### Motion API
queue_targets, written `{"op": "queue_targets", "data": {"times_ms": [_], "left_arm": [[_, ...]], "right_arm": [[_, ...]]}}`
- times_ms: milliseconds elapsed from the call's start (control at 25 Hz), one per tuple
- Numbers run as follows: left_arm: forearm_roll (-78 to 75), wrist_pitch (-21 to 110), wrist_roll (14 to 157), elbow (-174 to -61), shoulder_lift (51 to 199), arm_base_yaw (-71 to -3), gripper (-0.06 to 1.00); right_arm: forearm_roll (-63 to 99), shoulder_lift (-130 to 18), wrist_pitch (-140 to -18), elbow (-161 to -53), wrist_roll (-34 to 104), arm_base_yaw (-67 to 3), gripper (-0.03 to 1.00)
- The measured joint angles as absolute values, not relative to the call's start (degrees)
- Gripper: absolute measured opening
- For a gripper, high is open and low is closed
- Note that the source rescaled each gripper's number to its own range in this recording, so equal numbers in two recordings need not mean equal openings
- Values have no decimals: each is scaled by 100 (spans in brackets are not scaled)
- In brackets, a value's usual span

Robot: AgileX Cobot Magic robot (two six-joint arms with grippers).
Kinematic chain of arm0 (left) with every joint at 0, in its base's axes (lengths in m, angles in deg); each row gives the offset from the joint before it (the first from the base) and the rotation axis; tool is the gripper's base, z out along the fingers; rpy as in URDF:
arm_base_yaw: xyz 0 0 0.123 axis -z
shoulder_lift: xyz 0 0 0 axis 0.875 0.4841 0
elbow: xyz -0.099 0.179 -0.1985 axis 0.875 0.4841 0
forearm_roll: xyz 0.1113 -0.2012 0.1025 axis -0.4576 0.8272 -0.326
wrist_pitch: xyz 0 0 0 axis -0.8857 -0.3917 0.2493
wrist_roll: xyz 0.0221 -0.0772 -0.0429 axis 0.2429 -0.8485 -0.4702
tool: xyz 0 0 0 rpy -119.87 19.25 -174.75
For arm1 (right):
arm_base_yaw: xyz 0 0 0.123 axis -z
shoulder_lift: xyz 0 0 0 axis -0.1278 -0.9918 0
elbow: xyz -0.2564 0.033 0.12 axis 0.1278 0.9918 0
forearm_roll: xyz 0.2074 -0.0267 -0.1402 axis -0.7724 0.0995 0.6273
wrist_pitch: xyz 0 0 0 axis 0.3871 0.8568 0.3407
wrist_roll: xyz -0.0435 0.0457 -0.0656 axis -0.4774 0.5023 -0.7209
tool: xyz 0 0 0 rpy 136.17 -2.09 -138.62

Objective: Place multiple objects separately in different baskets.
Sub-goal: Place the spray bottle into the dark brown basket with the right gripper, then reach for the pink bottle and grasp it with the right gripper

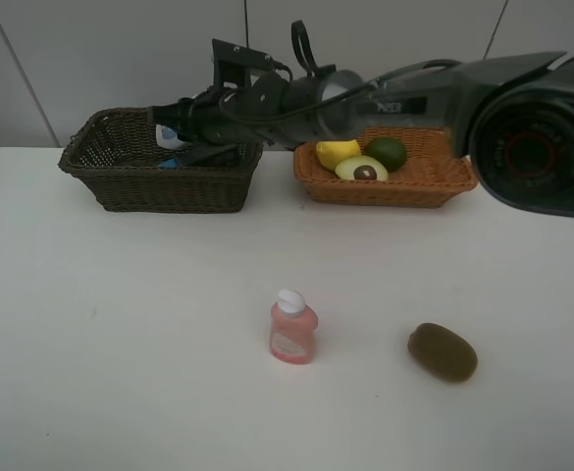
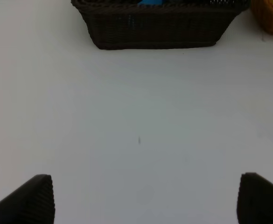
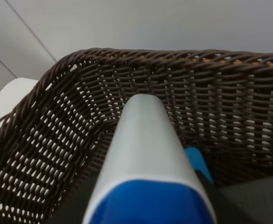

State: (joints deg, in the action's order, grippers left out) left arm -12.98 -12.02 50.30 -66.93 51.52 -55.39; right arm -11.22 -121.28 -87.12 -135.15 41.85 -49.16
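Two jaws of your right gripper point(image 1: 174, 142) pinch the bottle point(image 3: 145, 140); dropped tilted, it could bounce off the basket point(image 1: 159, 188) rim below.

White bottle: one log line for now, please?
white bottle: in right jaws, inside dark basket | left jaws: open | pink bottle, kiwi: on table

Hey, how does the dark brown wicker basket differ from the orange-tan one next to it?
The dark brown wicker basket is deeper; the light orange-tan wicker basket is shallower. The tan basket holds a yellow lemon, halved avocado and green lime; the dark basket has the right gripper holding a white blue-capped bottle in it. Both are rectangular and woven.
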Motion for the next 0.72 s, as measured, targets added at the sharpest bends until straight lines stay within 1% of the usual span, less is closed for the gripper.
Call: {"op": "queue_targets", "data": {"times_ms": [40,120,160,200,240,320,480,600,720], "left_arm": [[-1298,-1202,5030,-6693,5152,-5539,99],[-1298,-1202,5030,-6693,5152,-5539,99],[-1298,-1202,5030,-6693,5152,-5539,99],[-1298,-1202,5030,-6693,5152,-5539,99],[-1298,-1202,5030,-6693,5152,-5539,99],[-1298,-1202,5030,-6693,5152,-5539,99],[-1298,-1202,5030,-6693,5152,-5539,99],[-1298,-1202,5030,-6693,5152,-5539,99],[-1298,-1202,5030,-6693,5152,-5539,99]], "right_arm": [[-1122,-12128,-8808,-13515,4181,-4916,27],[-1122,-12115,-8979,-13534,4181,-4906,66],[-1122,-12111,-8985,-13534,4181,-4906,78],[-1110,-12109,-8947,-13534,4181,-4906,87],[-1085,-12088,-8808,-13534,4181,-4906,92],[-930,-12010,-8500,-13534,4181,-4906,97],[-344,-11463,-7267,-13534,4181,-4906,99],[188,-10783,-5912,-13534,4280,-4874,99],[836,-10120,-4235,-13541,4623,-4757,99]]}}
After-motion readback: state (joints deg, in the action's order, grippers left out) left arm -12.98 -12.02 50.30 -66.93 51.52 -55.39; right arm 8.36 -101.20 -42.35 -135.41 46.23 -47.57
